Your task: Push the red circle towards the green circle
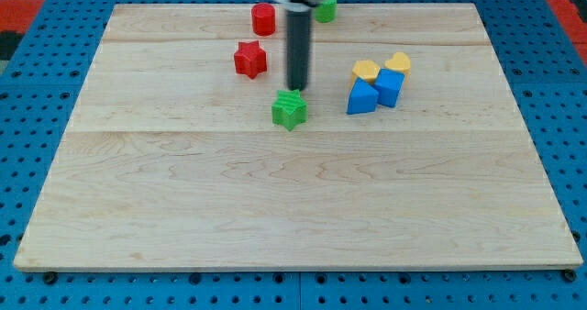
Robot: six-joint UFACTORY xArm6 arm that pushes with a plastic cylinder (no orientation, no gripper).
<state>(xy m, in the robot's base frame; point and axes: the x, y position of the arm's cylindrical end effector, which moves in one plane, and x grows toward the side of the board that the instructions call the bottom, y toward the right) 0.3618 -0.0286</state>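
The red circle (263, 18) stands near the view's top, left of centre. The green circle (326, 8) is to its right at the view's top, partly hidden behind the rod's upper part. My tip (296, 89) rests on the board just above the green star (289, 109), below and to the right of the red circle. A red star (249, 60) lies to the left of my tip, below the red circle.
Two yellow blocks (366, 70) (398, 63) and two blue blocks (361, 97) (389, 87) are clustered to the right of my tip. The wooden board (293, 200) lies on a blue perforated base (27, 145).
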